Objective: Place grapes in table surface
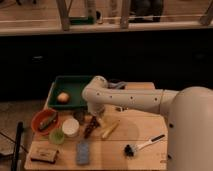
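The grapes (90, 128) are a small dark reddish-brown bunch, low over or on the tan wooden table surface (142, 125), just right of the white cup (70, 127). I cannot tell whether they touch the wood. My gripper (94, 118) is directly above them, at the end of the white arm (125, 99) that reaches in from the right. The arm's wrist hides most of the gripper and the top of the grapes.
A dark green tray (75, 84) at the back left holds a round orange item (62, 97). An orange bowl (36, 121), a green cup (56, 136), a blue sponge (83, 152), a brown block (44, 154), a pale yellow item (110, 129) and a black-headed brush (137, 147) lie around.
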Available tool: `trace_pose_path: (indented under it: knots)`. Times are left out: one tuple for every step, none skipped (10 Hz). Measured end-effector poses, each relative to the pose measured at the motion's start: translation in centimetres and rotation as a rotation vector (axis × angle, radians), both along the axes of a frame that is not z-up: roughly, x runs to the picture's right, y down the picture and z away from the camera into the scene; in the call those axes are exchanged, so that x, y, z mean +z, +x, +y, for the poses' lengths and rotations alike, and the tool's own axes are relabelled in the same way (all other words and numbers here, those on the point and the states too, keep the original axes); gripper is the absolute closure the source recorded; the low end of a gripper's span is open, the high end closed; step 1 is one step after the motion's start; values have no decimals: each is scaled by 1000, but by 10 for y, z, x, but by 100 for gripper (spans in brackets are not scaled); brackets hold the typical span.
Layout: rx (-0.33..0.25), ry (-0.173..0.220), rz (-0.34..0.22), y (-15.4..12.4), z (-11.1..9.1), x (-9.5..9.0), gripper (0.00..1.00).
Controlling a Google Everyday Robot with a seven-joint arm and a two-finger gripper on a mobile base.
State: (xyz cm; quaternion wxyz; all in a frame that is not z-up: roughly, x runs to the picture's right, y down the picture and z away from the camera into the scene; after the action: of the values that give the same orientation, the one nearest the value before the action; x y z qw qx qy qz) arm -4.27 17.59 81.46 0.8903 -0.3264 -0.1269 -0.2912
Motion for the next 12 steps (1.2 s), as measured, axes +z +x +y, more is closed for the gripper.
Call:
trace_pose_path:
  knots:
    - [14, -6, 14, 2, 2, 3, 20]
    - [31, -10, 23, 3, 4, 6, 20]
    - [52, -17, 27, 4, 7, 11, 20]
    - [67, -28, 27, 5, 11, 15, 20]
    - [73, -35, 27, 5, 13, 17, 20]
    - [79, -47, 27, 4, 17, 22, 21]
    - [79, -54, 26, 2, 20, 25, 28]
    - [79, -59, 25, -1, 22, 28, 36]
    - [80, -67, 25, -2, 24, 31, 48]
    - [80, -75, 28, -1, 26, 34, 58]
    - [81, -82, 28, -1, 28, 36, 68]
    - [80, -86, 28, -2, 29, 37, 76]
